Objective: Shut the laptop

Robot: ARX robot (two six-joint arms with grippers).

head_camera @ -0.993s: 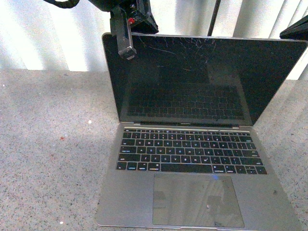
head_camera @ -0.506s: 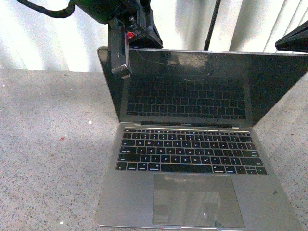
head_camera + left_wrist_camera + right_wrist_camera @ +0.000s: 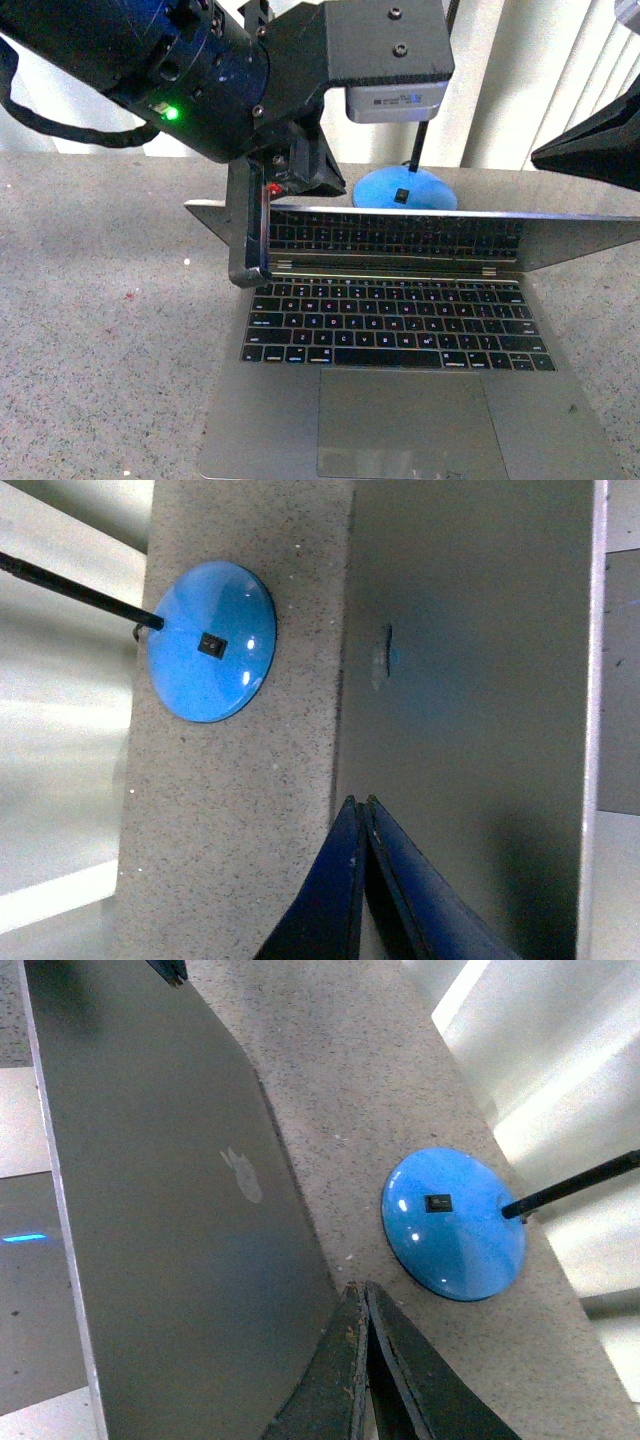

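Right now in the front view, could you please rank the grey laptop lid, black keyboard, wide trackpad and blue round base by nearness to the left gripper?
1. Grey laptop lid: left end at the left gripper.
2. Black keyboard: below.
3. Wide trackpad (front), blue round base (behind): too close to call.

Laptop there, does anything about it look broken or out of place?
Nothing looks broken. The laptop is only half shut: its lid slants high over the keys, with the left claw against the lid's left edge. One small dark speck marks its front right corner.
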